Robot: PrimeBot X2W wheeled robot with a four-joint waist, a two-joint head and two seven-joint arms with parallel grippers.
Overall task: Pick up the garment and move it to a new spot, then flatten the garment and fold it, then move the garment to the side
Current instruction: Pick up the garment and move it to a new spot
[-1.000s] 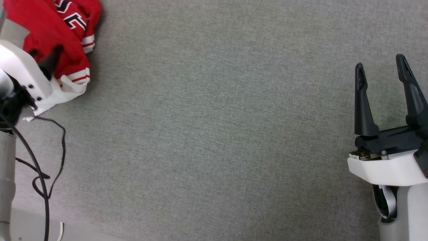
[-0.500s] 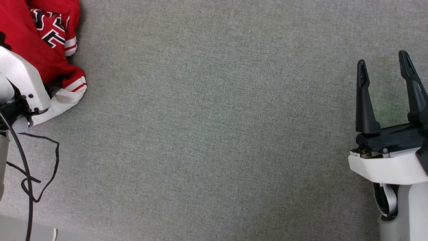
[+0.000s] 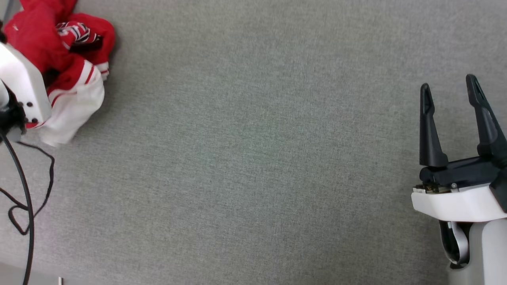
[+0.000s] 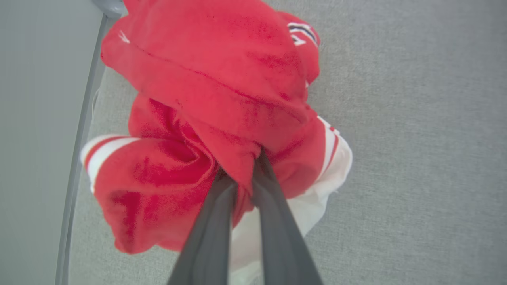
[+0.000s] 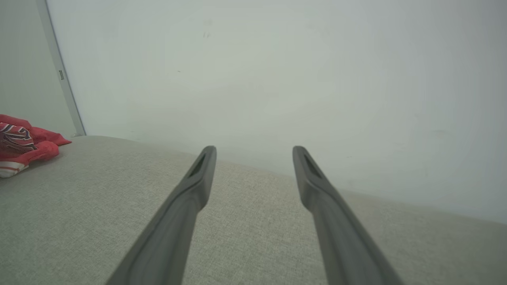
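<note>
- The crumpled red jersey T-shirt with white sleeves and red-and-white striped trim point(image 4: 222, 79) is bunched at the far left corner of the surface. A fold of its red cloth is pinched between the nearly closed dark fingers of the left gripper point(image 4: 243, 166).
- The right gripper point(image 3: 449, 95) is held well apart from it at the right, spread wide and empty.
- A grey woven fabric surface point(image 3: 253, 158) is seen beneath both, backed by a plain pale wall point(image 5: 277, 71). A thin black cable point(image 3: 27, 190) is looped at the left edge.
- The black-and-white lettering is creased and cannot be read, and the left fingertips are buried in cloth.
</note>
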